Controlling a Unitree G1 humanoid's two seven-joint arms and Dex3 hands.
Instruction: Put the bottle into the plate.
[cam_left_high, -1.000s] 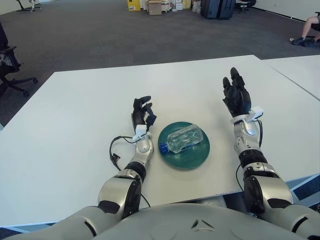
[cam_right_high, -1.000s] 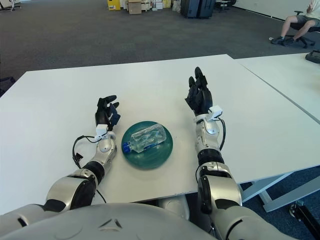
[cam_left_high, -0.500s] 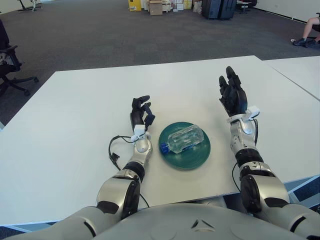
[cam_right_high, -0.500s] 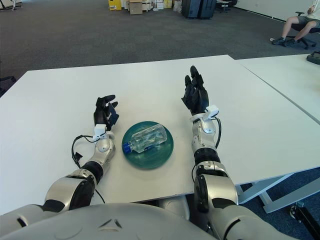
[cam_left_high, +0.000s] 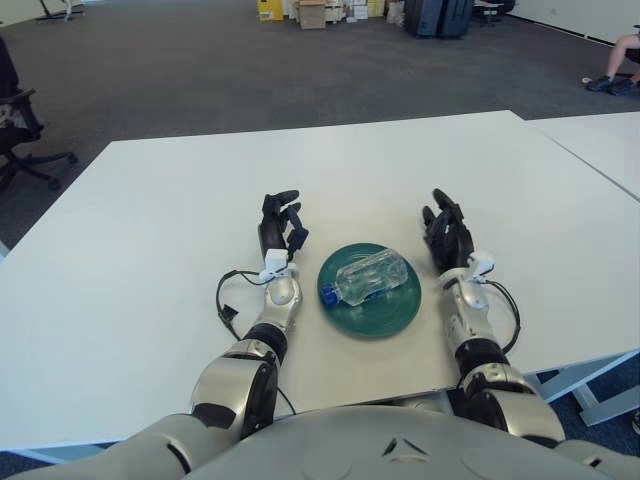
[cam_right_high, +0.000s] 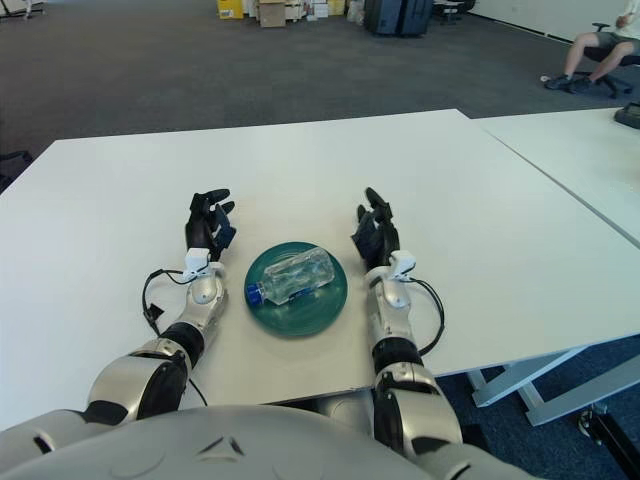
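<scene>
A clear plastic bottle (cam_left_high: 370, 276) with a blue cap lies on its side in the dark green plate (cam_left_high: 369, 312) on the white table. My left hand (cam_left_high: 279, 224) is raised over the table just left of the plate, fingers loosely curled, holding nothing. My right hand (cam_left_high: 444, 234) is low over the table just right of the plate, fingers relaxed and empty. Neither hand touches the bottle.
A black cable (cam_left_high: 228, 300) loops on the table beside my left forearm. A second white table (cam_left_high: 600, 140) stands to the right. Chairs, boxes and a seated person are far back on the carpet.
My right hand has come down, from raised beside the plate to low near the plate's right edge. The left hand and bottle have not moved.
</scene>
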